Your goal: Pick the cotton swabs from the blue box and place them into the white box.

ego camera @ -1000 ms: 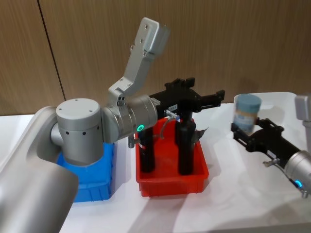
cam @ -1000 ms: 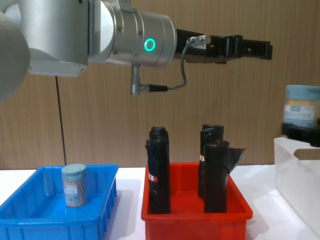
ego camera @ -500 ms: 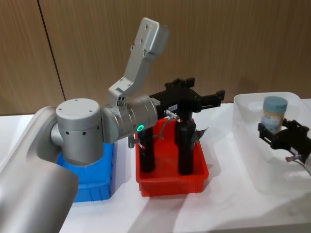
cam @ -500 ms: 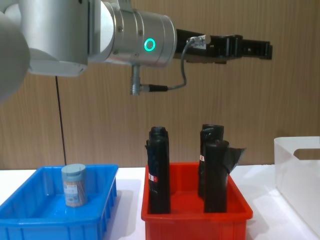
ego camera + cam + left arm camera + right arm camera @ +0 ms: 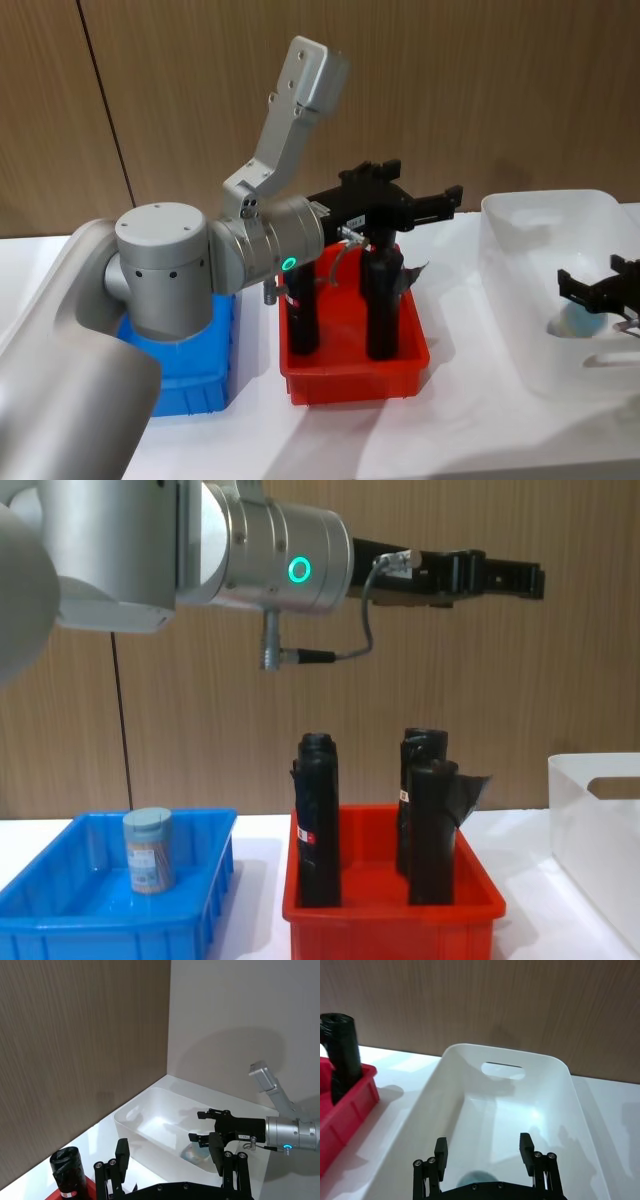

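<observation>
The white box [image 5: 540,199] holds one swab jar [image 5: 578,320] under the right gripper's [image 5: 590,273] wide claw; the blue box [image 5: 40,925] still holds another swab jar [image 5: 148,850]; left gripper [image 5: 525,580] wide over red bin [image 5: 390,922].

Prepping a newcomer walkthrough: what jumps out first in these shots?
The left gripper hangs open and empty, high above the red bin of upright black rolls. On the right, the right gripper sits open, low inside the white box, a cotton swab jar beneath it. A second jar stands in the blue box at far left.
</observation>
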Controlling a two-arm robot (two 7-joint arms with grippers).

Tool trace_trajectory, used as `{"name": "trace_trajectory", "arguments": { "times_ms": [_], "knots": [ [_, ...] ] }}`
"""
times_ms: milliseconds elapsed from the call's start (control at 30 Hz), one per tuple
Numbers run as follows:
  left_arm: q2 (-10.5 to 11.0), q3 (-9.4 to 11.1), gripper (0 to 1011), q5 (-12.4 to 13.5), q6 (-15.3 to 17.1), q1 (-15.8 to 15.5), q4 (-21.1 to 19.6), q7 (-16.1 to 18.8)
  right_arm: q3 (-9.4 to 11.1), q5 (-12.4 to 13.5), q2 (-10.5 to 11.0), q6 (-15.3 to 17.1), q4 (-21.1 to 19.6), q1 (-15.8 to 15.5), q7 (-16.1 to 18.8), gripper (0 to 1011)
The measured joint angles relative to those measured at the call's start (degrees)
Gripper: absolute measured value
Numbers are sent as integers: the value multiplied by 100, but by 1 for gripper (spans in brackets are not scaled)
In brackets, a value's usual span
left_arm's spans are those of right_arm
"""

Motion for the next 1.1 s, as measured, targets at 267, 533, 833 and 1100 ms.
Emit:
{"name": "trace_trajectory", "arguments": {
  "times_ms": [267, 533, 833, 1100],
  "knots": [
    [0, 0, 1004, 0, 0, 0, 0, 0, 25, -93, 11, 5, 302, 163, 58, 1001],
    [0, 0, 1004, 0, 0, 0, 0, 0, 45, -117, 23, -52, 378, 206, 74, 1002],
    [0, 0, 1004, 0, 0, 0, 0, 0, 61, -136, 29, -94, 413, 224, 78, 1002],
    [12, 1, 1004, 0, -18, 19, -3, 4, 63, -138, 31, -106, 410, 219, 78, 1001]
  ]
}}
